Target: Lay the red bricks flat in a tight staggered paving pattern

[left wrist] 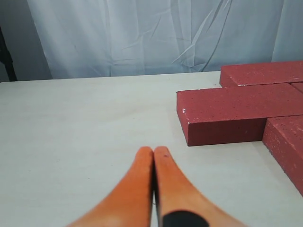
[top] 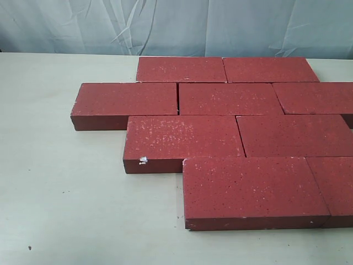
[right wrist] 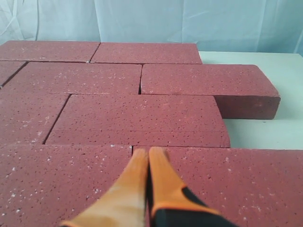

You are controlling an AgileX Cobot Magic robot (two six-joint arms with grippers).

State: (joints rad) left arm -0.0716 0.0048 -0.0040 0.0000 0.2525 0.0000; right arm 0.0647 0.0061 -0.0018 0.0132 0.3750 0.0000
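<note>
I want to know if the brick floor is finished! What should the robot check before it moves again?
1. Red bricks all lying flat: ok.
2. Rows staggered like paving: ok.
3. Seams tight: ok where visible; the pattern's right edge is cut off in the exterior view, so cannot tell there.
4. Left end effector shut and empty, over the table: ok.
5. Right end effector shut and empty, above the bricks: ok.

Pale tabletop [top: 66,193], wrinkled whitish cloth backdrop [top: 165,25] behind it, small dark speck [top: 30,247] on the tabletop
</note>
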